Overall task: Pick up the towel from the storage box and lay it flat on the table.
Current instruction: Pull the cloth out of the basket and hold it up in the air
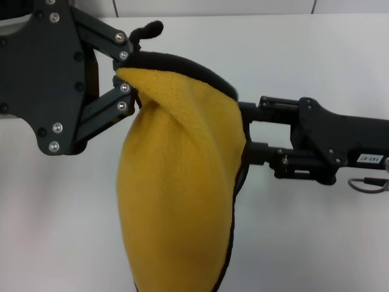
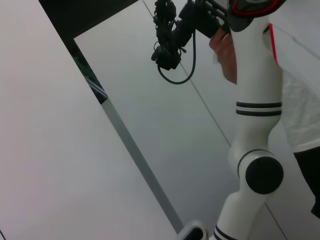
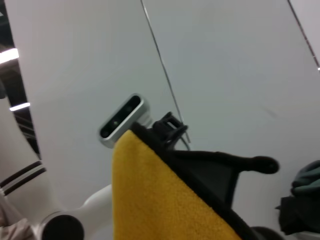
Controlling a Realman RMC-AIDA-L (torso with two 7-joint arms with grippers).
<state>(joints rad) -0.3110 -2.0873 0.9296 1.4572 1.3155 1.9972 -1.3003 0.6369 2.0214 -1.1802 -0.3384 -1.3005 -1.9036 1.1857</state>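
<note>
Towel [image 1: 179, 201] hanging above table [image 1: 316, 55], left jaws [image 1: 124, 72] and right jaws [image 1: 244, 137] both pinching its top edge

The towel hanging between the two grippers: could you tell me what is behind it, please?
Behind the towel only the white table shows around it. The cloth covers the right gripper's fingertips and whatever lies below; the left gripper pinches its top corner.

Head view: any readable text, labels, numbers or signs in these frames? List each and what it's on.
Small white sticker on the right arm's black housing, behind the right tool: dark print, too small to read.
Towel, held up between the left tool and the right tool: no label showing.
Table: no markings.
Left wrist and right wrist views: no text in either.
</note>
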